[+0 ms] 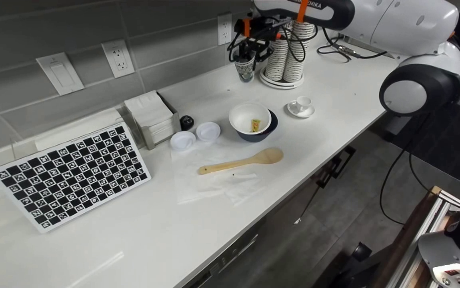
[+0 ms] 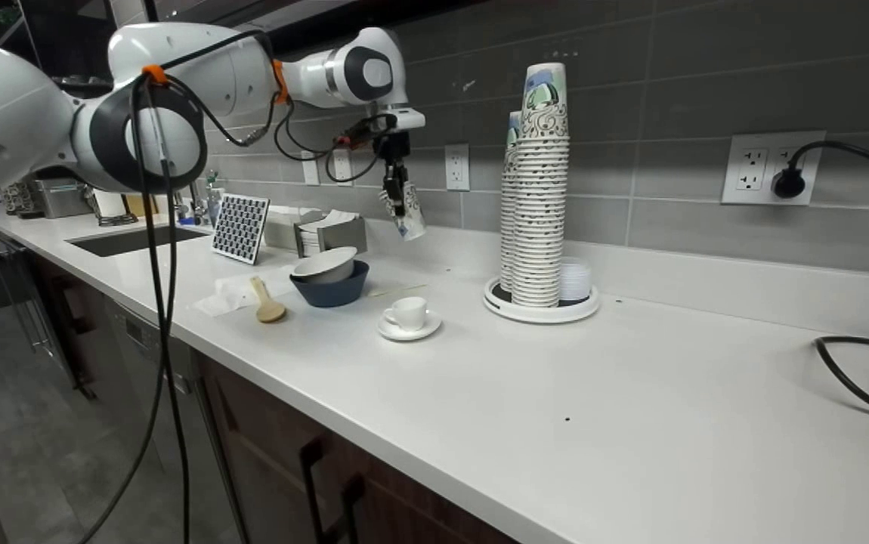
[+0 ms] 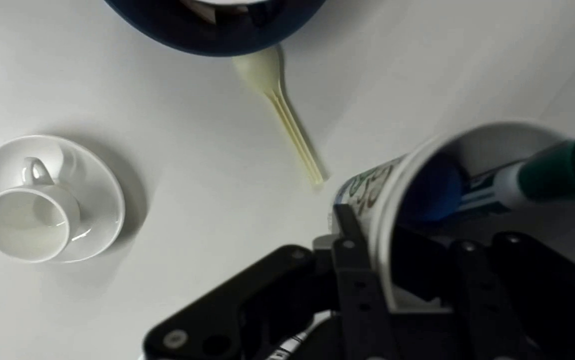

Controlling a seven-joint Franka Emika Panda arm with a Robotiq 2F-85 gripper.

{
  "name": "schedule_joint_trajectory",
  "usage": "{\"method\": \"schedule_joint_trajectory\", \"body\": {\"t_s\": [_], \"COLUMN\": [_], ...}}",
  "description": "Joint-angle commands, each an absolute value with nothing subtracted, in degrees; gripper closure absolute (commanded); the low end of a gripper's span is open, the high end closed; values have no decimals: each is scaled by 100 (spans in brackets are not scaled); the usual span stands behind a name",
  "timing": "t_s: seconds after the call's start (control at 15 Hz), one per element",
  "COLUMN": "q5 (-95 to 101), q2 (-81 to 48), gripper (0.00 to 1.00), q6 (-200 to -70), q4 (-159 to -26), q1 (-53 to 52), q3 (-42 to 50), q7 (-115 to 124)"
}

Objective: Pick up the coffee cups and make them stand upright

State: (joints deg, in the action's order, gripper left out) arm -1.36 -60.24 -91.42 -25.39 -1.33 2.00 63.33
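My gripper is shut on the rim of a patterned paper cup, one finger inside it and one outside. The paper cup hangs tilted above the counter near the back wall, seen also in both exterior views. A green-capped marker and something blue are inside it. A small white coffee cup stands on a white saucer; it shows in both exterior views. Two small white round pieces lie by the napkins; I cannot tell if they are cups.
Tall stacks of paper cups stand on a round white tray beside the gripper. A white bowl sits in a dark blue bowl. A wooden spoon, pale plastic spoon and napkin holder are on the counter.
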Motion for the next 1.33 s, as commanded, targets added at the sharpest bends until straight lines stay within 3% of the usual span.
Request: {"method": "schedule_joint_trajectory", "body": {"t_s": [0.0,0.27,1.27], "q5": [-815,-1094,-1129], "q2": [-6100,-6598,-6796], "gripper": [99,99,99], "q6": [-9250,-9020,-9766], "q4": [-2713,-2254,-2488], "q1": [394,703,951], "q3": [-178,-239,-223], "q7": [6425,6620,7353]}}
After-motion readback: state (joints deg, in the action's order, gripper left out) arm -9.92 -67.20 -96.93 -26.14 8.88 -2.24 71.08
